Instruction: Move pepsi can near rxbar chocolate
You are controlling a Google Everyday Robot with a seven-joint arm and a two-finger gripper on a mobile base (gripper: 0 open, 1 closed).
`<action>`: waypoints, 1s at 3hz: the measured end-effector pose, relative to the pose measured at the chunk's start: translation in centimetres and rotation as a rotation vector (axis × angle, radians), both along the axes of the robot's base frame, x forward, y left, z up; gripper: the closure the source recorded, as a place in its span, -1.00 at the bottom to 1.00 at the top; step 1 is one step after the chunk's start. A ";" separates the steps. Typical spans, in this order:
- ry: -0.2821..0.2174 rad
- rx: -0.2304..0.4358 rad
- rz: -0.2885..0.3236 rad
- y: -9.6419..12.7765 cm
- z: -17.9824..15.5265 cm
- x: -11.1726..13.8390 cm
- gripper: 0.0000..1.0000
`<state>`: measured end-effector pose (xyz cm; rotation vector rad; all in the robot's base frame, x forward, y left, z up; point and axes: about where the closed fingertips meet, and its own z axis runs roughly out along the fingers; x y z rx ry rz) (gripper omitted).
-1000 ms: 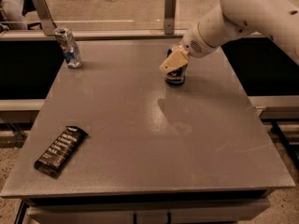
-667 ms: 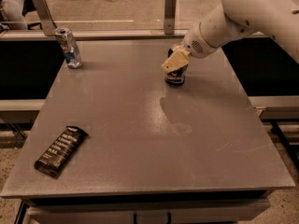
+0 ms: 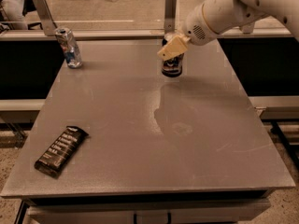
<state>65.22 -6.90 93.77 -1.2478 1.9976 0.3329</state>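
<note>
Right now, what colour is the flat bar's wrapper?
Dark brown-black wrapper with white lettering, in the camera view; the gripper is at the dark blue can.

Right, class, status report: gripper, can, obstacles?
Gripper at pepsi can, far side of table. Can upright. Rxbar chocolate front-left corner. Silver can far-left, off the route.

**Two cans, one bar, one gripper**

One grey table [image 3: 196, 153] carried two items, and the gripper held a third just above it. Two were drink cans: one pepsi can [image 3: 172, 68] and one dented silver and blue can [image 3: 69, 48], well to the left of it. One rxbar chocolate [image 3: 61, 151] lay well apart from the pepsi can, nearer and to its left. One gripper [image 3: 172, 48] sat at the pepsi can's top. Two metal posts stood behind: one [image 3: 170, 10] just behind the pepsi can, one [image 3: 43, 13] far left of it.
</note>
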 end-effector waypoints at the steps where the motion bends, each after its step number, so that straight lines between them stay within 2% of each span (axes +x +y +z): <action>1: -0.010 0.035 0.097 3.6 2.3 -0.5 1.00; 2: 0.040 0.088 0.260 10.2 2.1 -1.5 1.00; 3: 0.074 0.130 0.439 16.9 2.3 -4.1 1.00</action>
